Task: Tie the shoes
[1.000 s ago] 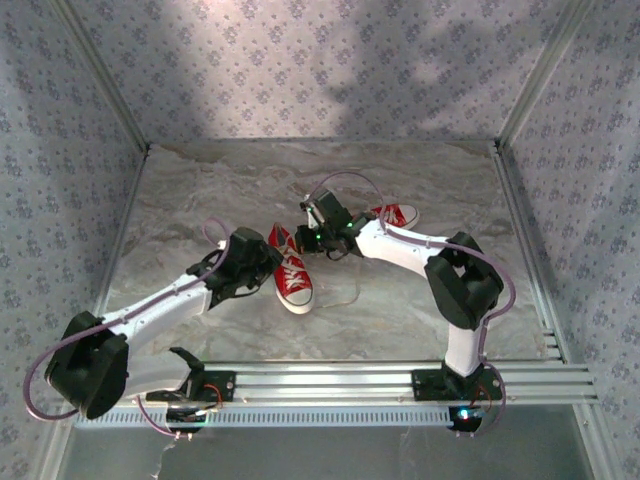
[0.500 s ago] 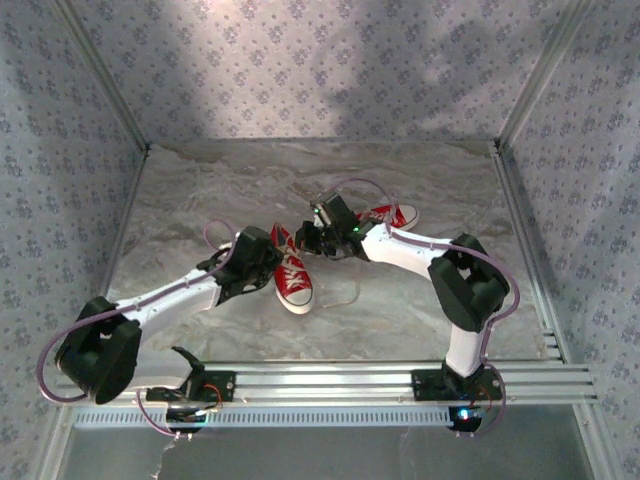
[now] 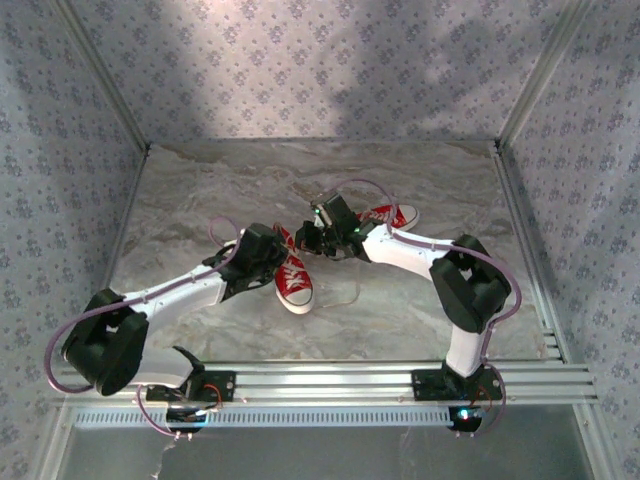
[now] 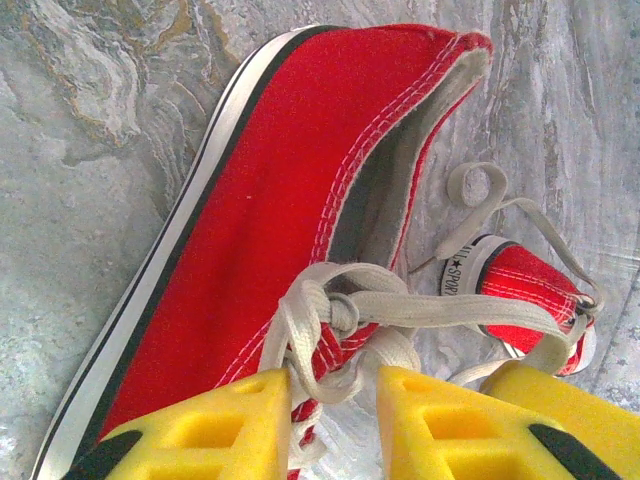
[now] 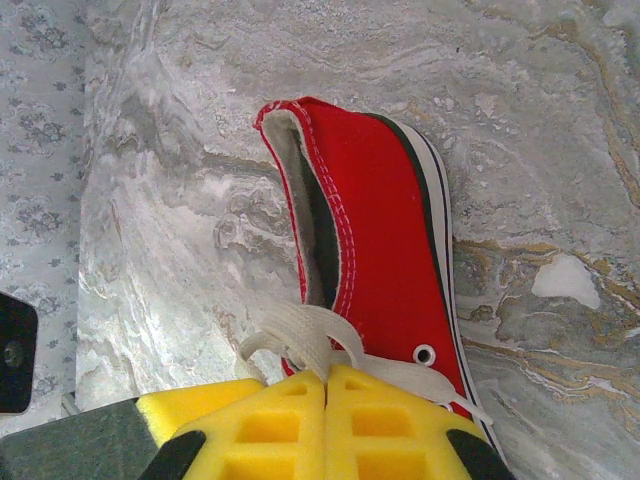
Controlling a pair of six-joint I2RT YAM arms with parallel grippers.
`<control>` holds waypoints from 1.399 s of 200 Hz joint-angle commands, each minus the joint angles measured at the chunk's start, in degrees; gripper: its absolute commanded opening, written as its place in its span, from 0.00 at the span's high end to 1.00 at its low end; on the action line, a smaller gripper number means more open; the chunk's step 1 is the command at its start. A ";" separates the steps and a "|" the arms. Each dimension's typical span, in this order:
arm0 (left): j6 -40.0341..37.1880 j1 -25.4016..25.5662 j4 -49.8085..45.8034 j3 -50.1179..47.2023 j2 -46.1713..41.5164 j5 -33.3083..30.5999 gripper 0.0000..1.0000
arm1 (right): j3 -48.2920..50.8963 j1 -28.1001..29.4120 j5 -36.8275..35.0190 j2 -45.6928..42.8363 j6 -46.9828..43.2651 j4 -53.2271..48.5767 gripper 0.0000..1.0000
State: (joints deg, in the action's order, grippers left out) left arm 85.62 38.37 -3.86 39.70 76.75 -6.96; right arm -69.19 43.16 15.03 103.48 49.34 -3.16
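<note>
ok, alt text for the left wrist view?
A red canvas sneaker sits on the marble table, its white laces crossed in a knot just above the left hand, whose yellow fingers straddle the loose strands. The second shoe's heel shows behind it at right.

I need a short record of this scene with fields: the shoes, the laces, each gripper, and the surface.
surface: grey marbled table
shoes: two red sneakers, near shoe, far shoe
left gripper: jaws apart, lace strands between them, grip unclear
right gripper: shut on white lace
laces: knotted at one crossing; no bow visible
</note>
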 commanded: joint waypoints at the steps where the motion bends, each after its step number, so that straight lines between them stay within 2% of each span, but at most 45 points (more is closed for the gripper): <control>1: 1.20 0.38 0.31 1.70 0.36 -1.67 0.71 | 0.37 0.06 0.18 -2.23 0.62 -0.03 1.00; 99: -0.40 0.39 -3.58 2.04 -2.07 -3.06 1.00 | 0.37 0.10 -1.14 -2.69 -0.33 -0.63 1.00; 202: -7.58 -0.11 -3.32 -0.27 -7.69 1.76 1.00 | -2.57 0.27 -1.40 -1.20 -5.91 -4.42 1.00; 235: -12.14 -1.19 -4.93 -1.33 -9.55 3.73 1.00 | -4.83 0.44 -2.47 -0.74 -12.85 -7.86 1.00; 250: -14.23 -2.15 -5.94 -1.93 -10.04 4.63 1.00 | -5.78 0.60 -3.61 -0.59 -18.76 -9.79 1.00; 280: -17.18 -4.90 -4.95 -4.18 -9.48 8.57 1.00 | -6.83 0.70 -5.09 -0.13 -25.68 -12.14 1.00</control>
State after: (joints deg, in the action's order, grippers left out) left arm 72.79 35.29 -7.99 37.43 67.70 -2.09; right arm -73.87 43.53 12.32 102.41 32.42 -11.05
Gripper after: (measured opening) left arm 0.061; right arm 0.052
